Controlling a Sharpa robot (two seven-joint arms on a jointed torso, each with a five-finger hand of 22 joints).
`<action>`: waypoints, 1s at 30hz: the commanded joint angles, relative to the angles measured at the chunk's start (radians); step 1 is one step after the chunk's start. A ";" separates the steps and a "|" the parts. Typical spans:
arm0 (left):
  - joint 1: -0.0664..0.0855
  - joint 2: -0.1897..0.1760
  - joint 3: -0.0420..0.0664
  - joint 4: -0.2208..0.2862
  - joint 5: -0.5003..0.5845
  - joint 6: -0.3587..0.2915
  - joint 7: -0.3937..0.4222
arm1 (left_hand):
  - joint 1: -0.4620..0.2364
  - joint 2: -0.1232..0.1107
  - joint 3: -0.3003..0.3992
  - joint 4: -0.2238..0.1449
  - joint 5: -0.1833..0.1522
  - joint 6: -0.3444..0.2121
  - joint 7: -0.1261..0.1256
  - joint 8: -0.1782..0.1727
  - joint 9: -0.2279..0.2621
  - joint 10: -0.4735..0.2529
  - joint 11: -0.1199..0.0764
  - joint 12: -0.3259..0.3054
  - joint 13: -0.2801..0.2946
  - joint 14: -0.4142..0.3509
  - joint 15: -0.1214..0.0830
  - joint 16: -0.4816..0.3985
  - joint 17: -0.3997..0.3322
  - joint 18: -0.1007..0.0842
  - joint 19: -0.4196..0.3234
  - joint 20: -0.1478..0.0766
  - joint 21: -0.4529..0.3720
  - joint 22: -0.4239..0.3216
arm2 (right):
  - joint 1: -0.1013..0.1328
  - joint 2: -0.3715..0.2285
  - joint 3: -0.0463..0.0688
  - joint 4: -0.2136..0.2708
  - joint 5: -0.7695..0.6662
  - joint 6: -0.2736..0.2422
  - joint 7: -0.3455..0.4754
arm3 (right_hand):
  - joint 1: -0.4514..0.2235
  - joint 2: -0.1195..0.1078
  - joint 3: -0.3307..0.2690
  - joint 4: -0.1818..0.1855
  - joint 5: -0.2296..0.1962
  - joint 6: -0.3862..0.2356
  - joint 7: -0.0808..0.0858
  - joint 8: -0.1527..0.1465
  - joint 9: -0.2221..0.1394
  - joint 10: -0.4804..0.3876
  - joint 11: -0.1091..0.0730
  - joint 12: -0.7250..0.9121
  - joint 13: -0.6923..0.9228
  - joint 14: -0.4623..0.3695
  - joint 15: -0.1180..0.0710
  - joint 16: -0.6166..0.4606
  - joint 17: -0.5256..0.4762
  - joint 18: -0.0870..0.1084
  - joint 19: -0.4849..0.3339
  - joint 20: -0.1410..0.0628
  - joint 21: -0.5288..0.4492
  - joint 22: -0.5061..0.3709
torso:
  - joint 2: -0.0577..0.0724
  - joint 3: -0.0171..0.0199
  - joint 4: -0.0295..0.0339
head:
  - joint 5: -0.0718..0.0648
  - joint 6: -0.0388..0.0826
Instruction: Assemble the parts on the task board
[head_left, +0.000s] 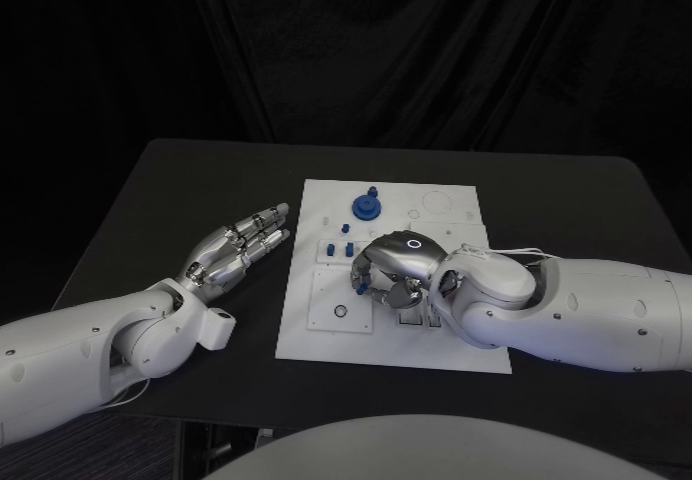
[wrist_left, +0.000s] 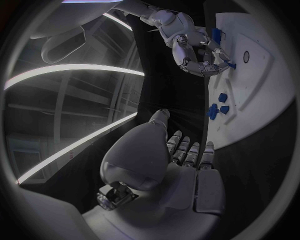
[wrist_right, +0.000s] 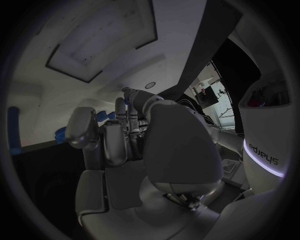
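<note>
On black table (head_left: 173, 190), white task board (head_left: 454, 345); left hand (head_left: 238, 248) spread, right hand (head_left: 392, 268) pinching blue part (wrist_left: 232, 65).

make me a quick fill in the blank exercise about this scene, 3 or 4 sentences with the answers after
1. The task board is coloured ____.
2. The robot's ____ hand is over the task board.
3. The left hand, fingers apart, holds ____.
4. The round gear-like part near the board's far edge is coloured ____.

Missing words: white; right; nothing; blue
</note>
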 joint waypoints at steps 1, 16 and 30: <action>-0.002 0.002 0.001 0.000 0.003 0.015 0.166 | 0.003 0.007 0.005 -0.002 0.003 0.000 0.009 0.003 0.002 -0.005 -0.001 0.005 0.001 0.001 0.006 0.001 -0.001 0.009 -0.001 0.004 0.007 0.002 | -0.004 -0.001 -0.001 0.002 -0.007 0.018 -0.022 | 0.008 0.000 0.001 -0.006 0.002 0.005 0.002 -0.005 0.001 0.005 0.002 0.006 0.000 -0.004 0.001 -0.006 -0.002 -0.003 -0.008 -0.002 -0.007 0.134 | 0.000 0.0004 -0.0007 | 0.000 0.000; -0.004 0.004 0.001 -0.003 0.003 0.016 0.162 | 0.002 0.007 0.009 -0.004 0.004 0.001 0.012 0.004 0.002 -0.006 -0.001 0.005 0.001 0.001 0.007 0.001 -0.001 0.010 0.000 0.007 0.007 0.002 | -0.004 -0.002 -0.001 0.007 -0.007 0.012 -0.017 | 0.008 0.001 0.001 -0.006 0.002 0.004 0.003 -0.005 0.001 0.005 0.002 0.005 0.000 -0.005 0.002 -0.007 -0.003 -0.003 -0.008 -0.002 -0.008 0.133 | 0.000 0.0008 -0.0004 | 0.002 0.000; -0.005 0.006 0.001 -0.005 0.003 0.018 0.159 | 0.001 0.009 0.021 -0.011 0.004 0.009 0.024 0.005 0.003 -0.007 -0.003 0.007 0.001 0.001 0.008 0.002 -0.001 0.015 0.000 0.013 0.007 0.002 | -0.004 0.008 -0.001 -0.002 -0.007 0.026 -0.010 | -0.052 -0.037 -0.043 0.060 -0.063 -0.155 0.024 -0.159 -0.075 -0.147 0.061 -0.104 -0.059 -0.027 0.052 -0.030 -0.040 0.002 -0.035 0.037 -0.060 0.118 | 0.000 0.0000 0.0000 | -0.001 0.000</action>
